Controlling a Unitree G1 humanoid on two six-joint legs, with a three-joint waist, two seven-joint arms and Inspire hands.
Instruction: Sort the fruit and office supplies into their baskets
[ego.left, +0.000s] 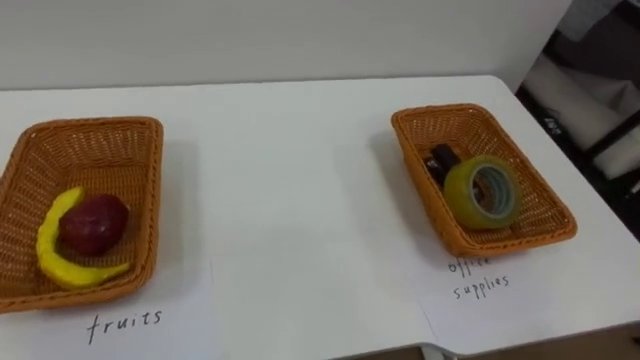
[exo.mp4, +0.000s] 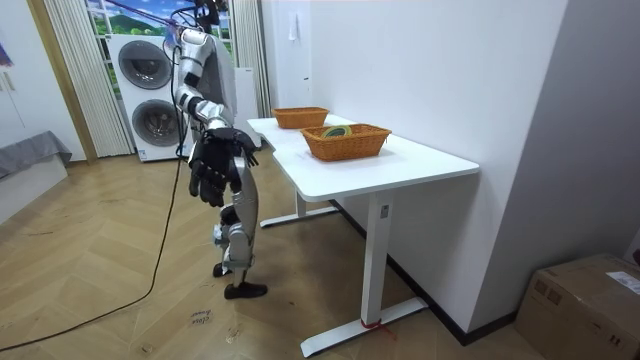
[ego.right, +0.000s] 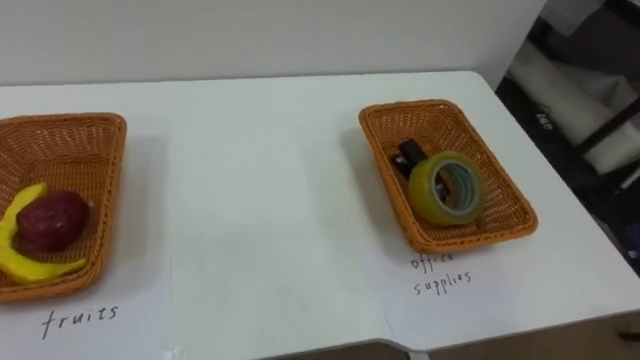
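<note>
On the white table (ego.left: 300, 170), the left wicker basket (ego.left: 100, 125) holds a yellow banana (ego.left: 52, 250) and a dark red fruit (ego.left: 92, 222). The right wicker basket (ego.left: 440, 112) holds a yellowish roll of tape (ego.left: 482, 190) leaning against a small dark object (ego.left: 443, 158). In the room view I stand at the table's long side, facing both baskets (exo.mp4: 345, 145). My right hand (exo.mp4: 210, 175) hangs low beside my body, away from the table, fingers relaxed and holding nothing. My left hand (exo.mp4: 240, 143) is partly hidden behind it.
Handwritten paper labels lie in front of the baskets: "fruits" (ego.left: 125, 322) and "office supplies" (ego.left: 480, 275). The table's right edge drops off just past the right basket. Stacked washing machines (exo.mp4: 150, 95) stand behind me, and a cardboard box (exo.mp4: 585, 300) sits on the floor.
</note>
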